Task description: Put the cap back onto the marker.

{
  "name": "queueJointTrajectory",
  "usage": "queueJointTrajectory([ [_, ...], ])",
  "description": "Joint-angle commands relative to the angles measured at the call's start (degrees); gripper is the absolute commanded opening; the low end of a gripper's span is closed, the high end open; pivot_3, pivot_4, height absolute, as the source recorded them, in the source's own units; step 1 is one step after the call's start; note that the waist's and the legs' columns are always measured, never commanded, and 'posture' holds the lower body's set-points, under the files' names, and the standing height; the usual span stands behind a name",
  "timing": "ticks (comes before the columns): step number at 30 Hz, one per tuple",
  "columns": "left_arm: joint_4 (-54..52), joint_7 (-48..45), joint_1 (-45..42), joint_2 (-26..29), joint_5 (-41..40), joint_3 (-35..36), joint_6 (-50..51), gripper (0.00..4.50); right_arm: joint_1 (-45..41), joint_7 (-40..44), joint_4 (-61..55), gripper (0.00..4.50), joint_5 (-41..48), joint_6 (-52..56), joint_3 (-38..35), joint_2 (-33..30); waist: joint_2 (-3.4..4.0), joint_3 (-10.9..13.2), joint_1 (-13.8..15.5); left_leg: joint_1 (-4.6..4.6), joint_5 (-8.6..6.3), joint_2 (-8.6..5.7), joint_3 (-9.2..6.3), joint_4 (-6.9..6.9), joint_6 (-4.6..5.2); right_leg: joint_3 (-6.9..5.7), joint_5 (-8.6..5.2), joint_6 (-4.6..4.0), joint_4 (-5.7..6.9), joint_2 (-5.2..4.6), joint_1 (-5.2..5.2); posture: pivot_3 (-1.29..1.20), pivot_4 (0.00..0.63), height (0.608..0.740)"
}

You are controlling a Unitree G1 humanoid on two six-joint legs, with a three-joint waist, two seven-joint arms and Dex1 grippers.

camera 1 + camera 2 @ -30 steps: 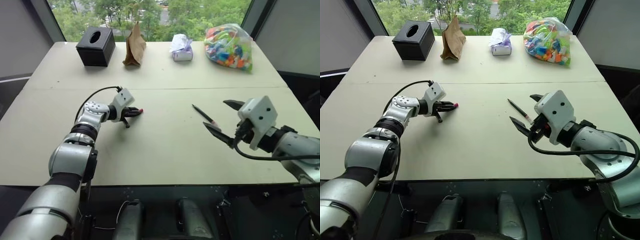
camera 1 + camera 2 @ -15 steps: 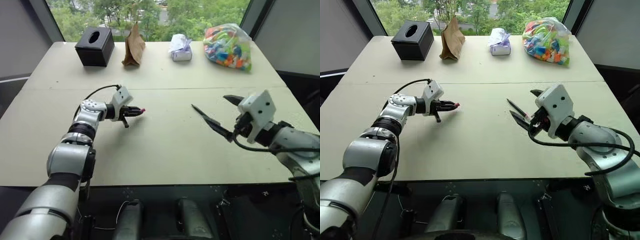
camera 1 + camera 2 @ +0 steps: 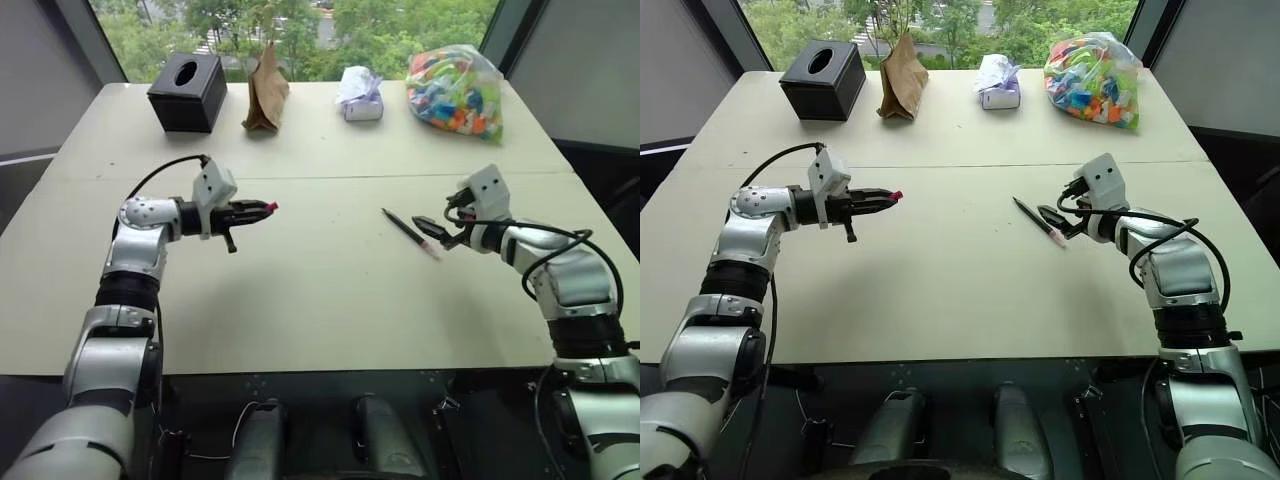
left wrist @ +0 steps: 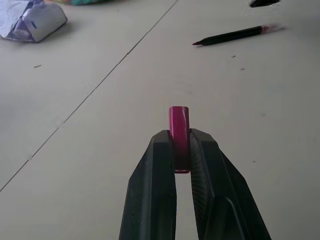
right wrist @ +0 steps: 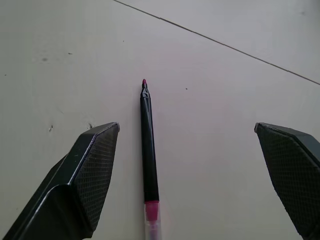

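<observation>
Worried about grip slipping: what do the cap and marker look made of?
Cap: smooth red plastic by its look, with a faint sheen. Marker: black barrel, probably plastic, semi-matte; its end nearest the right gripper looks translucent pink.

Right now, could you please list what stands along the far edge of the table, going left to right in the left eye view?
Black tissue box → brown paper bag → crumpled white-and-purple packet → clear plastic bag of colourful pieces.
</observation>
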Motion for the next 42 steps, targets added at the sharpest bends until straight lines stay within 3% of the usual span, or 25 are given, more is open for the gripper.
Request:
queueJointTrajectory([
  [1,-9.11,2.76,3.02,1.89,-2.78,2.41,3.72,0.02,-2.27,1.75,2.03,4.50,-1.74,-2.51,1.56,1.46,0.00,0.00,0.00,0.01,0.00,0.00,0.00,0.00,0.00,0.00,0.00,0.00,0.00,0.00,0.00,0.00,0.150,0.740],
  [13,-17.03,6.86,7.16,2.69,-5.11,1.66,8.30,0.02,-3.10,1.54,10.14,4.50,-5.78,-6.22,2.86,7.39,0.01,-0.01,-0.01,0.02,0.00,-0.01,0.01,0.00,0.00,0.00,0.00,0.00,0.01,0.00,0.01,0.00,0.150,0.740],
  [25,-17.48,7.37,7.09,2.70,-5.23,0.60,8.57,0.02,-2.77,1.50,12.90,4.50,-6.80,-7.82,1.92,7.73,0.01,-0.01,-0.04,0.05,0.00,-0.01,0.02,0.01,0.00,0.00,0.00,-0.01,0.02,-0.01,0.02,0.00,0.150,0.740],
  [28,-17.32,7.40,6.84,2.69,-5.22,0.45,8.49,0.00,-2.80,1.57,13.37,3.69,-6.21,-7.86,1.32,8.16,0.01,-0.01,-0.03,0.06,0.00,-0.01,0.02,0.01,-0.01,0.00,0.00,-0.01,0.02,-0.01,0.03,0.00,0.150,0.740],
  [35,-16.93,7.52,6.28,2.71,-5.30,0.06,8.22,0.00,-2.79,2.40,13.13,0.04,-6.36,-8.04,1.12,8.27,0.01,-0.01,-0.04,0.06,0.00,-0.01,0.02,0.01,0.00,0.00,0.00,-0.01,0.02,-0.01,0.03,0.00,0.150,0.740],
  [42,-16.77,7.53,6.09,2.62,-5.39,-0.24,8.04,0.00,-2.02,2.50,11.96,0.04,-6.30,-7.73,1.16,8.37,0.01,-0.01,-0.04,0.06,0.00,-0.01,0.02,0.01,0.00,0.00,0.00,-0.01,0.02,-0.01,0.03,0.00,0.150,0.740],
])
